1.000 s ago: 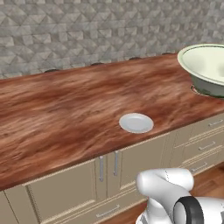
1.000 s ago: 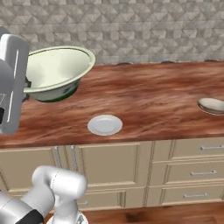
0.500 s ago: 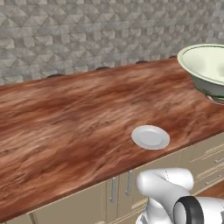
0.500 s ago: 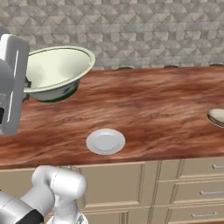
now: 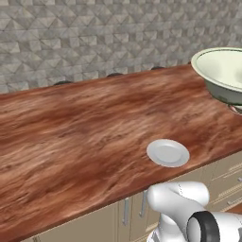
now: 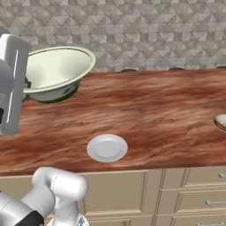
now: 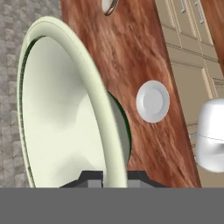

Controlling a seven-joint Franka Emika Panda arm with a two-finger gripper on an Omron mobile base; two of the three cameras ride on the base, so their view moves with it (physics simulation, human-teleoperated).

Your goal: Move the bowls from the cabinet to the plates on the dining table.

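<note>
My gripper is shut on the rim of a pale green-white bowl, one finger inside and one outside. The bowl hangs tilted above the glossy reddish-brown dining table, at the right edge of the left base view. A small white plate lies flat near the table's front edge, apart from the bowl and lower than it. The cabinet is out of view.
A second round dish with a tan rim sits on the table, cut off by the right base view's edge, and shows again. Beige drawer fronts run under the table. A grey tiled wall backs it.
The whole picture has shifted, so the base has driven along and closer to the table. The bowl stays in my gripper, in the same place in both base views.
</note>
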